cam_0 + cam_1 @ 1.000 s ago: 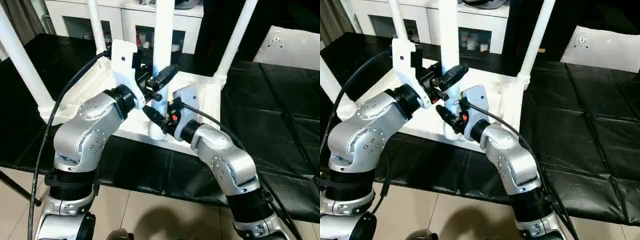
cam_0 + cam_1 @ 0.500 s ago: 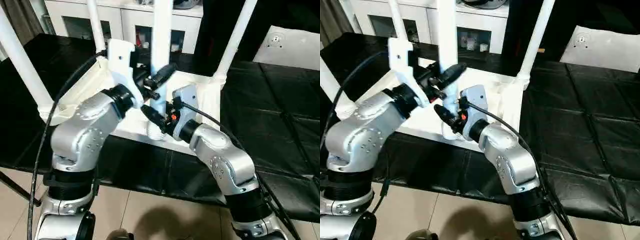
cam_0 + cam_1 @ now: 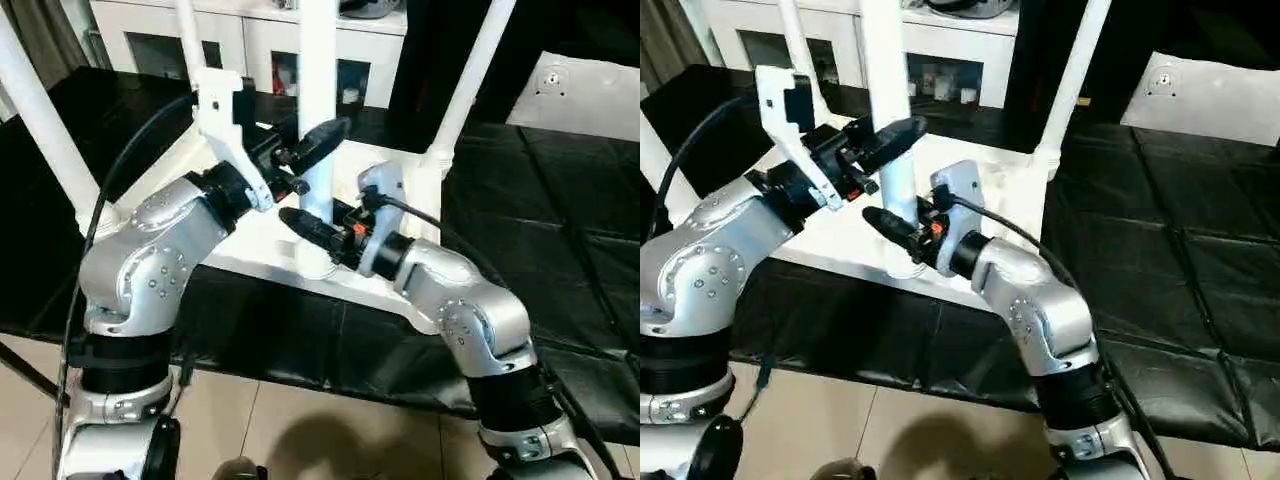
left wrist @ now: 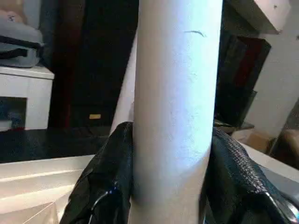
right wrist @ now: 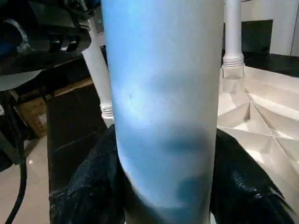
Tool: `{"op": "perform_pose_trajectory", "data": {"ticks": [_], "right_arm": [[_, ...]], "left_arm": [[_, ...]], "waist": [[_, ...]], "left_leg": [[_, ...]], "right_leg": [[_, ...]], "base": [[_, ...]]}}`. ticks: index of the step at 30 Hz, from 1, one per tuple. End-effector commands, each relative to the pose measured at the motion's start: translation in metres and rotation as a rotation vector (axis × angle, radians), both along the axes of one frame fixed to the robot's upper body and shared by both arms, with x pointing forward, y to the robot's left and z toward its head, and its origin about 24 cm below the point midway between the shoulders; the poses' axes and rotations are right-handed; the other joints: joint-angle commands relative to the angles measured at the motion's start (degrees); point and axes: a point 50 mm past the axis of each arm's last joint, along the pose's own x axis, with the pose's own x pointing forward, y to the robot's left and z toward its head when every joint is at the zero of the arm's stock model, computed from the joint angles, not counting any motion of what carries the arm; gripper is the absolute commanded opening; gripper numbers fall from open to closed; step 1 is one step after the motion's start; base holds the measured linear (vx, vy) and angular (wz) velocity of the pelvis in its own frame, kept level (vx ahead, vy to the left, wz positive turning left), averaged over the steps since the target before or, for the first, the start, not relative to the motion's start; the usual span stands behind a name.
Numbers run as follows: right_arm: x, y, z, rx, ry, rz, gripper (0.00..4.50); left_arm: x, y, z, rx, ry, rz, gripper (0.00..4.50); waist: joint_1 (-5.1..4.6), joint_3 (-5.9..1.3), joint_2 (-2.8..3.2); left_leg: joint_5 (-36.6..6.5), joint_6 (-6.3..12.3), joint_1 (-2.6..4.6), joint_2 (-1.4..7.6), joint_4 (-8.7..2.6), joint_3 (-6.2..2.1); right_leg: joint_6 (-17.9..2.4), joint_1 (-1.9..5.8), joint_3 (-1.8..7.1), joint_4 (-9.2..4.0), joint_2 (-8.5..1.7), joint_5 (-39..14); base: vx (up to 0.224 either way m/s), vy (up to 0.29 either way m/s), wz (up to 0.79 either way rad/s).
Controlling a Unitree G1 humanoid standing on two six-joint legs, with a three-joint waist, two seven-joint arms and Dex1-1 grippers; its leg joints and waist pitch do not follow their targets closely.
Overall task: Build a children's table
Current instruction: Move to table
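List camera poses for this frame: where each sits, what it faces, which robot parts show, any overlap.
Left and right eye views: head, looking forward and down at the upturned table top; silver forearms, left gripper, right gripper.
Left wrist view: along its fingers, clamping the near leg.
Right wrist view: fingers on that leg, lower.
Shared: all four show that leg.

Probably a home-like test room: white glass-door cabinet [image 3: 250, 40], black-covered bench [image 3: 560, 200], tiled floor [image 3: 300, 420].
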Motion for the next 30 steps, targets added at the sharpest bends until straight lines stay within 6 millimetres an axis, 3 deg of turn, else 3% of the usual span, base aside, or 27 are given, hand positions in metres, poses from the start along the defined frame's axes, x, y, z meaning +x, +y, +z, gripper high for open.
{"op": "perform_pose_trajectory", "data": {"ticks": [1,7,8,12,14,16,19,20,21,23,24,25,26,29,30], "right_arm": [[0.006,-0.02,0.01,0.063,-0.021,-0.086,1.89],[0.008,-0.017,0.01,0.078,-0.008,-0.123,1.89],[0.003,-0.011,0.012,0.115,-0.006,-0.055,1.89],[-0.005,-0.008,0.007,0.091,0.0,-0.004,1.89],[-0.014,-0.009,0.002,0.068,-0.003,0.034,1.89],[-0.021,-0.011,-0.001,0.064,-0.009,0.051,1.89],[-0.032,-0.013,-0.006,0.066,-0.007,0.056,1.89],[-0.044,-0.013,-0.014,0.062,0.001,0.062,1.89],[-0.05,-0.014,-0.018,0.059,0.005,0.067,1.89],[-0.057,-0.012,-0.024,0.03,0.005,0.083,1.89],[-0.058,-0.012,-0.025,0.024,0.005,0.087,1.89],[-0.059,-0.011,-0.026,0.014,0.004,0.097,1.89],[-0.06,-0.009,-0.026,0.007,0.001,0.124,1.89],[-0.06,-0.01,-0.025,0.032,0.005,0.126,1.89],[-0.058,-0.01,-0.024,0.038,0.003,0.13,1.89]], "left_arm": [[-0.005,-0.007,-0.005,-0.002,0.023,-0.087,2.52],[-0.001,-0.006,-0.007,-0.02,0.051,-0.079,2.52],[-0.012,-0.01,-0.01,-0.106,0.031,-0.23,2.52],[-0.017,-0.006,-0.024,-0.08,0.05,-0.282,2.52],[-0.019,-0.001,-0.037,-0.027,0.073,-0.294,2.52],[-0.022,0.003,-0.045,0.002,0.084,-0.306,2.52],[-0.031,0.005,-0.052,0.03,0.098,-0.344,2.94],[-0.041,0.003,-0.06,0.045,0.117,-0.375,3.0],[-0.046,0.002,-0.063,0.044,0.13,-0.386,3.07],[-0.049,0.001,-0.066,0.015,0.14,-0.373,3.28],[-0.049,0.001,-0.067,0.011,0.14,-0.368,3.28],[-0.049,0.0,-0.07,0.032,0.142,-0.36,3.38],[-0.048,0.0,-0.071,0.005,0.145,-0.351,3.48],[-0.046,0.003,-0.07,-0.038,0.128,-0.349,3.73],[-0.045,0.004,-0.068,-0.048,0.12,-0.355,3.73]], "waist": [[-0.14,-4.16,0.53],[-0.22,-4.16,0.6],[-0.2,-4.16,0.48],[-0.2,-4.16,0.75],[-0.23,-4.17,1.41],[-0.07,-4.08,1.5],[-0.17,-4.12,2.04],[-0.19,-4.14,2.63],[-0.16,-3.92,2.61],[-0.39,-3.93,1.93],[-0.48,-3.8,1.9],[-0.51,-3.8,2.43],[-0.8,-3.6,1.97],[-1.07,-3.49,1.95],[-1.3,-3.57,1.42]], "left_leg": [[-4.4,-1.65,0.72,3.26,-4.07,-1.04],[-5.2,-2.09,0.77,3.25,-4.11,-1.03],[-5.4,-2.12,0.82,3.28,-4.16,-1.04],[-5.0,-1.87,0.81,3.36,-4.22,-1.08],[-6.0,-2.13,0.93,3.35,-4.29,-1.13],[-7.0,-2.41,1.02,3.47,-4.45,-1.12],[-8.5,-3.1,1.12,3.54,-4.65,-1.22],[-9.3,-3.44,1.11,3.45,-4.62,-1.34],[-10.7,-3.51,1.11,3.71,-4.72,-1.31],[-10.5,-2.91,0.92,3.55,-4.73,-1.23],[-10.4,-2.57,0.8,3.38,-4.76,-1.13],[-10.9,-2.44,0.89,3.27,-4.66,-1.19],[-11.8,-2.27,0.82,3.22,-4.73,-1.1],[-12.6,-2.17,0.81,3.3,-4.78,-1.22],[-12.4,-2.04,0.86,3.35,-4.77,-1.16]], "right_leg": [[-9.4,2.76,3.23,-3.93,-5.29,-2.2],[-9.9,2.77,3.21,-4.02,-5.24,-1.9],[-10.0,2.77,3.22,-4.09,-5.32,-2.3],[-10.1,2.76,3.16,-3.91,-5.25,-0.9],[-9.7,2.66,3.18,-3.95,-5.16,-1.5],[-9.0,2.62,3.29,-4.26,-5.24,-2.5],[-9.1,2.52,3.17,-4.23,-5.08,-2.6],[-9.6,2.54,3.15,-4.16,-5.13,-3.0],[-9.7,2.54,3.29,-4.43,-5.34,-3.8],[-9.9,2.85,3.26,-4.56,-5.26,-4.4],[-9.8,2.79,3.3,-4.74,-5.12,-5.2],[-9.3,2.67,3.36,-4.97,-5.16,-7.9],[-8.6,2.67,3.44,-5.32,-5.17,-11.3],[-7.7,2.5,3.46,-5.78,-5.25,-15.4],[-7.5,2.38,3.42,-5.82,-5.13,-15.5]], "base": [[0.0,0.0,0.0],[0.0,0.0,0.0],[0.0,0.0,0.0],[0.0,0.0,0.0],[0.0,0.0,0.0],[0.0,0.0,0.0],[0.0,0.0,0.0],[0.0,0.0,0.0],[0.0,0.0,0.0],[0.0,0.0,0.0],[0.0,0.0,0.0],[0.0,0.0,0.0],[0.0,0.0,0.0],[0.0,0.0,0.0],[0.0,0.0,0.0]]}}
